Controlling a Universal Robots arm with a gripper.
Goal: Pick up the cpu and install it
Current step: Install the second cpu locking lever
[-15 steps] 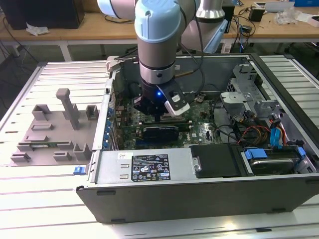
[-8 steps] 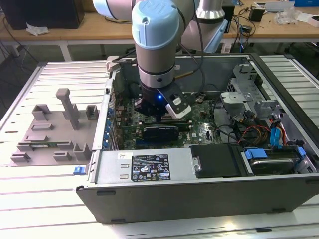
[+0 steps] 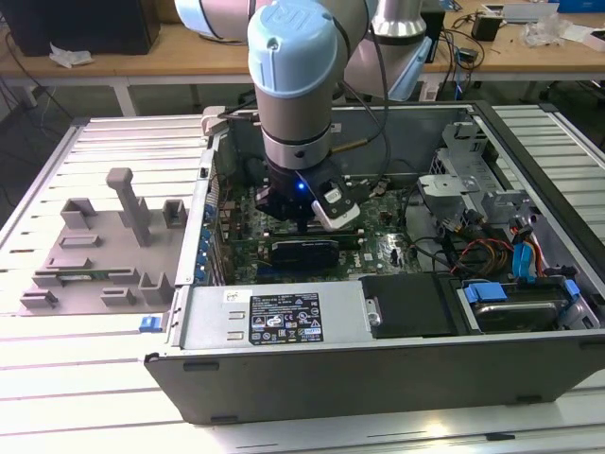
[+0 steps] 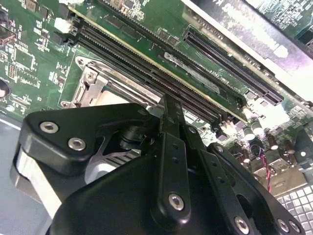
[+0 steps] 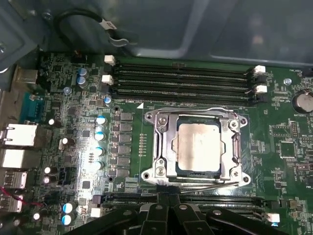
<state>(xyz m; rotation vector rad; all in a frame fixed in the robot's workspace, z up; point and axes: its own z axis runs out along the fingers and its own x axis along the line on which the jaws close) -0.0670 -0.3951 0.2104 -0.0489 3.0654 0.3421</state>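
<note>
Silvery cpu already sits in the motherboard socket (seated flat, I judge); my hand hovers beside it, fingers closed on nothing, so I judge placement done.

Robot arm: thick grey cylindrical links with rounded pale-blue end caps. Below the lowest grey joint sits a black wrist section with a small blue light glowing on it. A white, dark-faced block is fixed just beside that light, and a thin black cable runs along the joint. End effector: matte black, angular plates and slim linkage bars fastened with silver screws, with a bright metal body showing between the plates in the second wrist view.
</note>
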